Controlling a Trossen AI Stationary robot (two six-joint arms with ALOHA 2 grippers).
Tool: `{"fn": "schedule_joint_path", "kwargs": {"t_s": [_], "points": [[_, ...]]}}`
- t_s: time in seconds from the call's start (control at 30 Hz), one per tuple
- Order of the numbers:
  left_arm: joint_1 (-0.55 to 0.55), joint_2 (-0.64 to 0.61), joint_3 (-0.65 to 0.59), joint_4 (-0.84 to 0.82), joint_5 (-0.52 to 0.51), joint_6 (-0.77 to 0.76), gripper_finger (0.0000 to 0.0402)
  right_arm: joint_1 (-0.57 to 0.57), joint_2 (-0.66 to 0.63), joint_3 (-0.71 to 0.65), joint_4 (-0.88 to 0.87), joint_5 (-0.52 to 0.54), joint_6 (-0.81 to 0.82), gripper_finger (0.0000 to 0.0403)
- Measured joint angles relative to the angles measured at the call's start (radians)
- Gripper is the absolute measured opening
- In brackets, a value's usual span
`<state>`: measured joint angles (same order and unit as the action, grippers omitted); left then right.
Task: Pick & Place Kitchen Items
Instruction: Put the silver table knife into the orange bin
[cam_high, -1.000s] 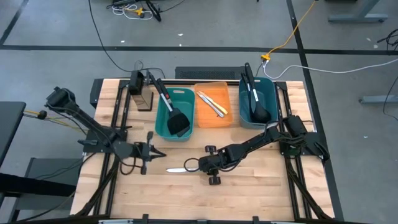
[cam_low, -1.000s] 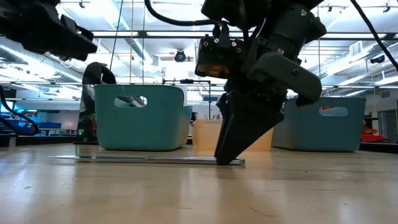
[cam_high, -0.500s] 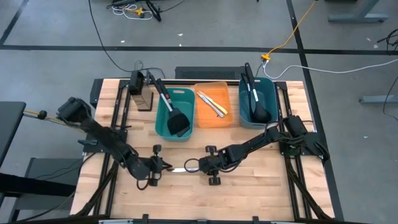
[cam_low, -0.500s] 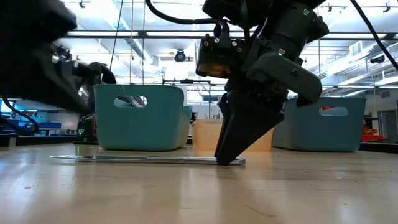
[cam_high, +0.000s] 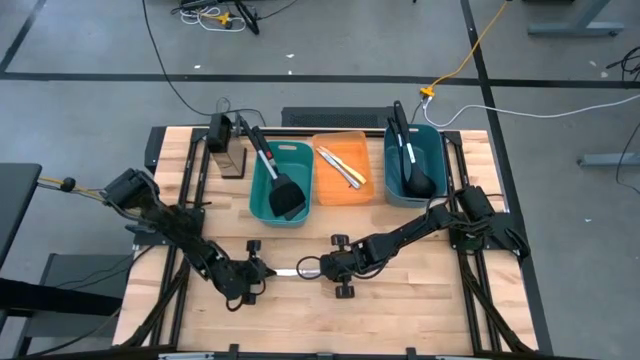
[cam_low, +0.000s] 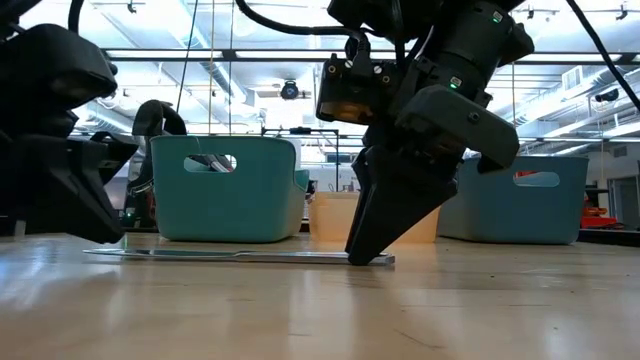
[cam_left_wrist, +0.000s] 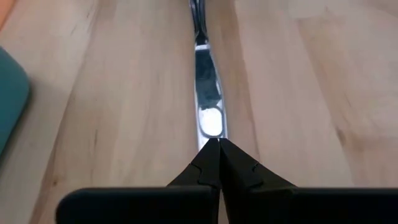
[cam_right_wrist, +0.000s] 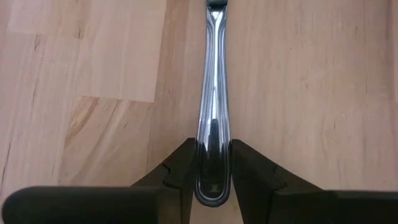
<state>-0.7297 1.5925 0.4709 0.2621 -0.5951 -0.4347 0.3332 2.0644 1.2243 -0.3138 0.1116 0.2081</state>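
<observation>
Silver knife (cam_high: 287, 271) lies flat on the worktop (cam_high: 400, 300), near-centre, between the two claws. Right claw (cam_right_wrist: 212, 163) has its fingers snug on either side of the handle end, tips down on the wood. Left claw (cam_left_wrist: 219, 154) is fully closed, holding nothing, tip right at the blade end.

Risks, as I read it:
- Both arms on one thin flat item. If the left pushes along the knife while the right grips, it skids or twists out.
- Knife sits flush, so lifting it relies on friction at the very end of the handle. A tilt on lift could drop it.
- The claws face each other close together, so there's collision risk if either advances.

Far side: two teal bins (cam_high: 281, 182) with black utensils (cam_high: 273, 172), orange bin (cam_high: 343, 166) between them already holding silver pieces, probably the drop target.
</observation>
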Motion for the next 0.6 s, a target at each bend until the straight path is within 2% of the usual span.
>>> {"fn": "schedule_joint_path", "kwargs": {"t_s": [0.6], "points": [[0.007,0.009,0.000,-0.051,0.002,-0.057,0.0006,-0.001,0.000,0.000,0.002,0.002,-0.006,0.0096]]}}
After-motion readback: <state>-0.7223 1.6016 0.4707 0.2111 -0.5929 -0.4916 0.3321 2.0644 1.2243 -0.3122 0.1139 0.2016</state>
